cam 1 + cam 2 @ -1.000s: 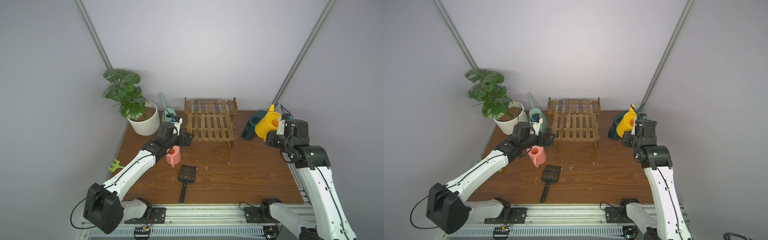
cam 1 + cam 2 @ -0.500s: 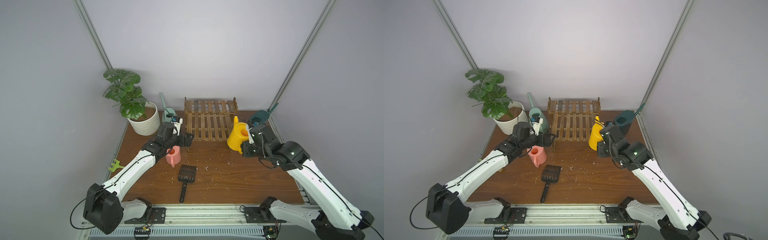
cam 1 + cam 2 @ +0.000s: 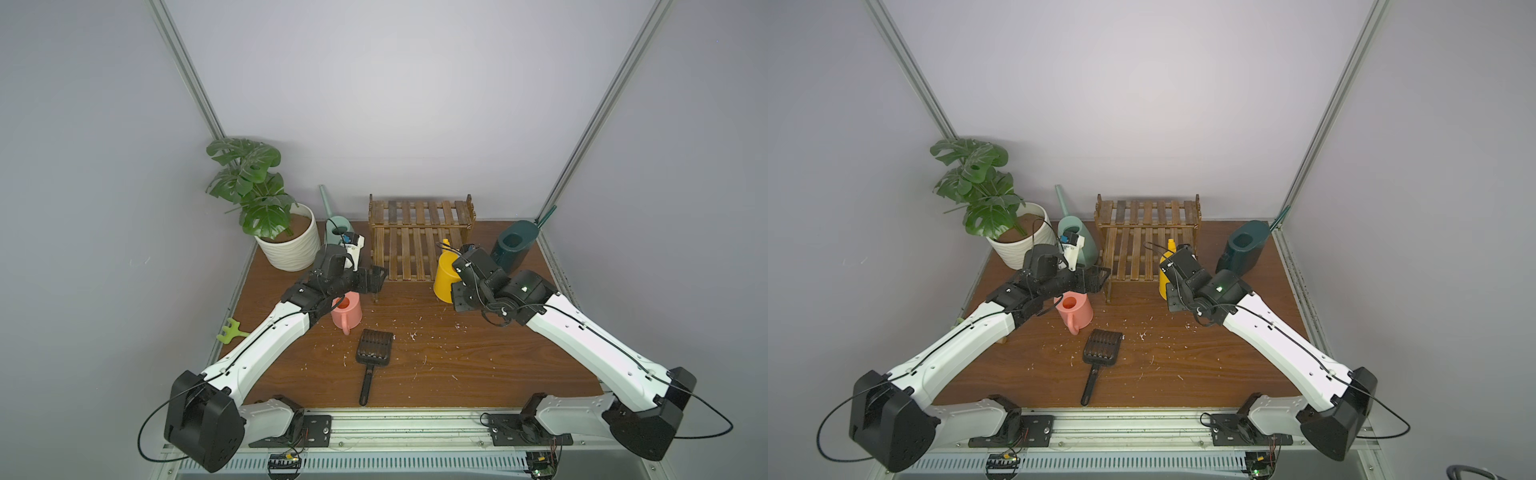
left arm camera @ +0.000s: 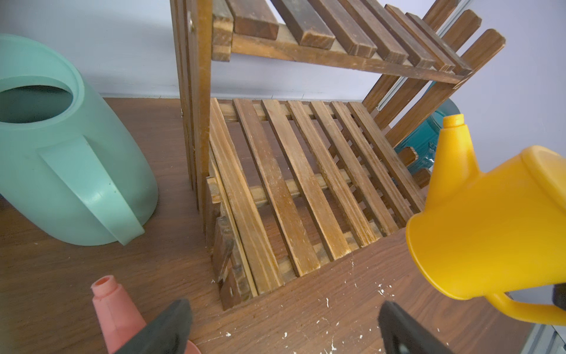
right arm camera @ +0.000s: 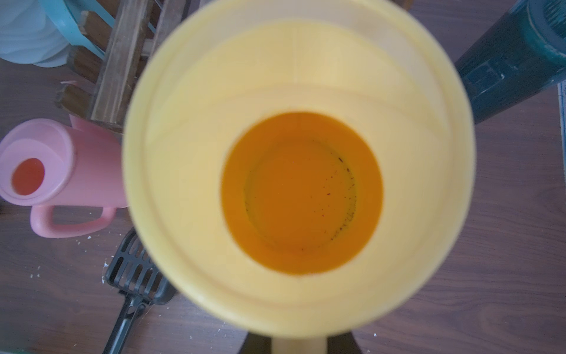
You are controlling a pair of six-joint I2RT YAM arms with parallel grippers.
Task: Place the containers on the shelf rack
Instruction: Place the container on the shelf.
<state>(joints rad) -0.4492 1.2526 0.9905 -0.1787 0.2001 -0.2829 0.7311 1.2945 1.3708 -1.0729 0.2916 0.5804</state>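
We record the yellow can [image 3: 445, 274] carried from two o'clock to four o'clock of the shelf rack [image 3: 415, 249], right tool [image 5: 298, 344] clamped on its handle, left tool [image 4: 284, 325] apart; placement pending, we judge: level it over the lower tier.

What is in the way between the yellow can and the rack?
Nothing that shows. The right gripper holds the yellow can by its handle, close to the rack's front right corner. Both shelves are bare. The left gripper is open by the front left corner, off to the side.
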